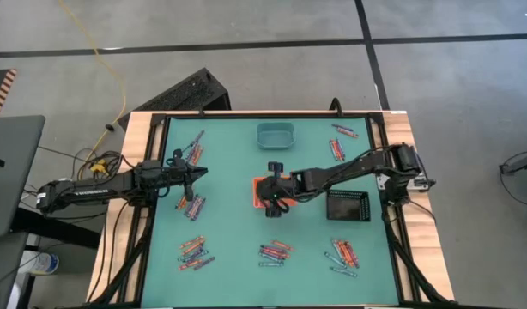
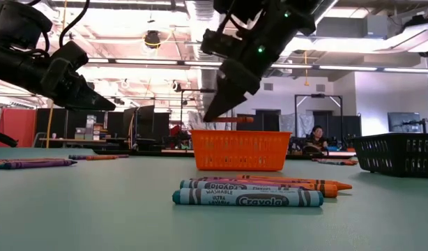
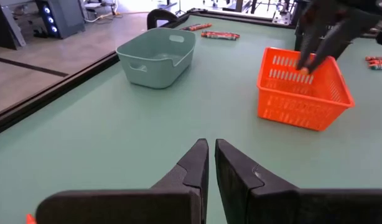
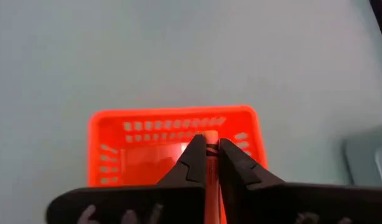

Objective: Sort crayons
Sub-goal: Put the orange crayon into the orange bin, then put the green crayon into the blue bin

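My right gripper (image 1: 273, 199) hangs over the square orange tray (image 1: 262, 194) at the table's middle, shut on an orange crayon (image 2: 233, 120) just above the tray's rim (image 2: 239, 132). My left gripper (image 1: 197, 172) hovers over the mat to the left, fingers together and empty; it also shows in the left wrist view (image 3: 211, 163). Loose crayons lie flat in small heaps around the mat, for instance near my left gripper (image 1: 193, 206) and at the near middle (image 1: 275, 251). My right gripper pinches the orange crayon (image 4: 211, 138) between its two fingers (image 4: 194, 155). The fingers slant down from above. The crayon lies about level, sticking out to one side of the fingertips (image 2: 245, 120), clear of the orange tray below it.
A teal tray (image 1: 275, 135) stands at the far middle and a black tray (image 1: 347, 206) to the right of the orange one. More crayon heaps lie at the far left (image 1: 192, 153), near left (image 1: 193, 251), near right (image 1: 342, 255) and far right (image 1: 336, 150).
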You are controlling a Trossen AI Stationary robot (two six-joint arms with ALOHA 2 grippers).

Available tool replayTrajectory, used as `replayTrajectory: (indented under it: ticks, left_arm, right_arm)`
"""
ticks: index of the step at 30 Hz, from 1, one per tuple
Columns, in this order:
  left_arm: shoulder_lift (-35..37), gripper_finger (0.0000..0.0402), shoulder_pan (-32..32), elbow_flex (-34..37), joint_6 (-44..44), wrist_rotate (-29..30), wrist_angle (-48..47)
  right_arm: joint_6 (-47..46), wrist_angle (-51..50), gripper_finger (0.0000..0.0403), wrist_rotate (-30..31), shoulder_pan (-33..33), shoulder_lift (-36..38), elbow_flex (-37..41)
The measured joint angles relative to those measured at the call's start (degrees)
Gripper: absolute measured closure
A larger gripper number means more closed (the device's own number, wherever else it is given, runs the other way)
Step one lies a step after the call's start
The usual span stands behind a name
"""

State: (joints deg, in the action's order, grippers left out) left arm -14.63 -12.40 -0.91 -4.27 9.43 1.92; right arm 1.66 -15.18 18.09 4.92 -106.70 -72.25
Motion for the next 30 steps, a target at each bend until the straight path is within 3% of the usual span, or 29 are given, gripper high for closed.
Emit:
replayTrajectory:
  ticks: [9, 15, 18, 24, 30]
  left_arm:
    - [0.02, 0.0384, 0.00, 0.00, 0.00, 0.00, 0.00]
    - [0.00, 0.0384, 0.01, 0.00, 0.00, 0.00, 0.02]
    - [0.02, 0.0384, 0.00, 0.00, 0.00, -0.04, 0.05]
    - [-0.12, 0.0384, 0.00, 0.00, 0.00, 0.01, 0.08]
    - [-0.33, 0.0384, 0.01, 0.00, 0.00, 0.09, 0.04]
  right_arm:
    - [-1.88, -5.10, 0.0309, 0.00, -0.25, 0.18, 0.01]
    - [-5.86, -12.56, 0.0288, -0.53, 3.11, 2.44, -1.89]
    - [-13.50, -20.79, 0.0287, -2.53, 6.11, 3.95, -5.44]
    - [-35.50, -34.17, 0.0287, -12.38, 14.75, 6.48, -9.70]
    - [-55.25, -42.00, 0.0287, -14.03, 27.09, 6.52, -9.63]
